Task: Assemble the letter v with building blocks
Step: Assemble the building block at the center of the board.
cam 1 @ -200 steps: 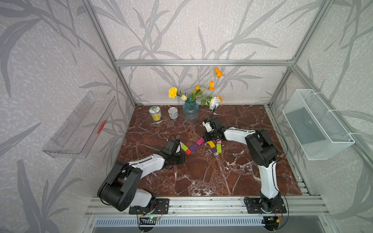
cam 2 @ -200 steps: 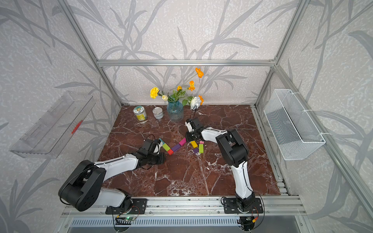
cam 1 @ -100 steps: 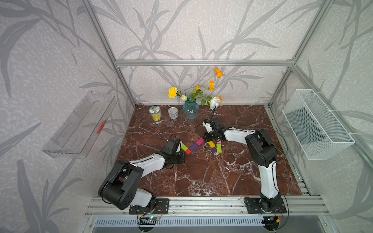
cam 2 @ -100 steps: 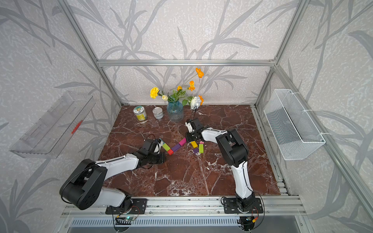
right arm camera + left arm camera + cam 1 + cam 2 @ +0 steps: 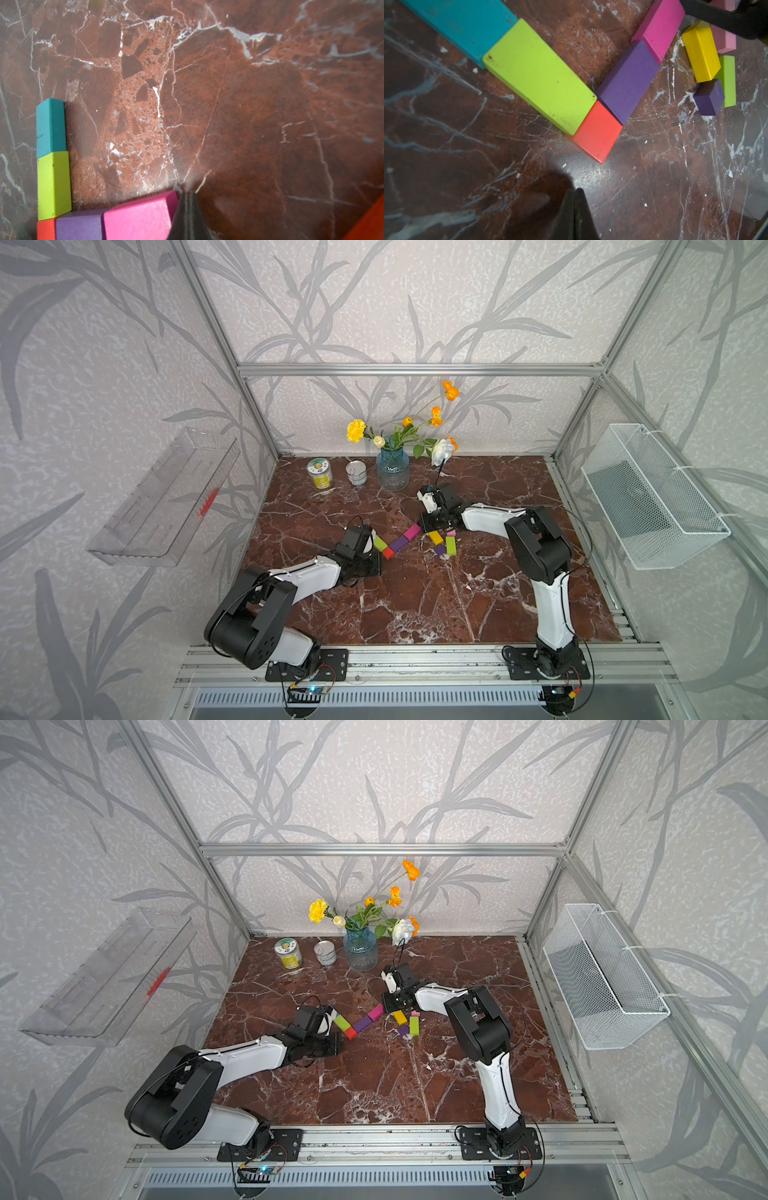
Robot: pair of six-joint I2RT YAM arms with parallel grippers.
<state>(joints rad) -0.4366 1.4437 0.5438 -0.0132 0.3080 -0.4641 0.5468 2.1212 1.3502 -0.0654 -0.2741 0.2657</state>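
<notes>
The building blocks form a V on the marble: teal bar [image 5: 463, 25], lime bar [image 5: 537, 76], red cube [image 5: 598, 133] at the vertex, purple bar [image 5: 627, 81], magenta bar [image 5: 658, 27]. Loose beside them lie a yellow bar [image 5: 435, 537], pink bar [image 5: 451, 533], second lime bar [image 5: 451, 546] and purple cube [image 5: 439, 550]. My left gripper [image 5: 575, 190] is shut and empty, just short of the red cube [image 5: 388, 553]. My right gripper [image 5: 188, 192] is shut and empty, its tip against the far end of the magenta bar [image 5: 139, 216].
Two cans [image 5: 319, 473] [image 5: 356, 472] and a blue flower vase [image 5: 392, 468] stand at the back of the table. A clear shelf [image 5: 162, 497] hangs on the left wall, a white wire basket [image 5: 652, 497] on the right wall.
</notes>
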